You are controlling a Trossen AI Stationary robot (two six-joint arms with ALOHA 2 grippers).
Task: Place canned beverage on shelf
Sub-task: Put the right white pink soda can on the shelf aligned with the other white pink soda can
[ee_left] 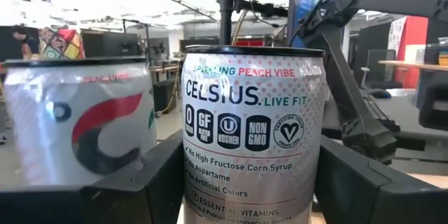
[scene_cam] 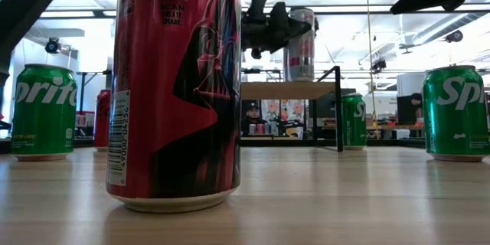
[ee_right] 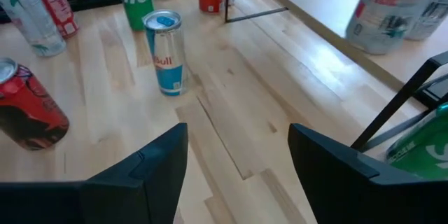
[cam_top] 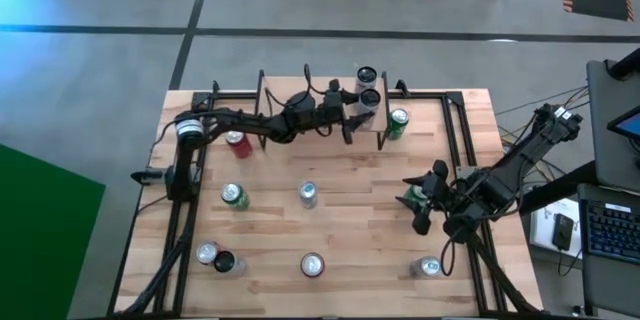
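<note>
A white Celsius can (ee_left: 252,133) stands upright between the fingers of my left gripper (cam_top: 356,108), at the right end of the shelf (scene_cam: 287,90). In the low view its base (scene_cam: 300,79) is level with the shelf top; whether it rests there I cannot tell. A second Celsius can (cam_top: 367,77) stands on the shelf just beyond it. My right gripper (cam_top: 421,207) hovers open over the table's right side, with nothing between its fingers. A green Sprite can (ee_right: 420,147) stands beside one of its fingers. My left gripper pinches the Celsius can between its two fingers, one on each side of the can's round wall (ee_left: 192,182). In the low view the fingers meet its upper half (scene_cam: 289,32). They come in about level from the table's left. The can stays upright.
Loose cans stand about the table: a red can (cam_top: 237,142), green cans (cam_top: 234,196) (cam_top: 398,122), a Red Bull can (cam_top: 307,194), another red can (cam_top: 312,264), a pair (cam_top: 215,256) near the front left, one (cam_top: 430,267) near the front right. Black frame rails run along the table's edges.
</note>
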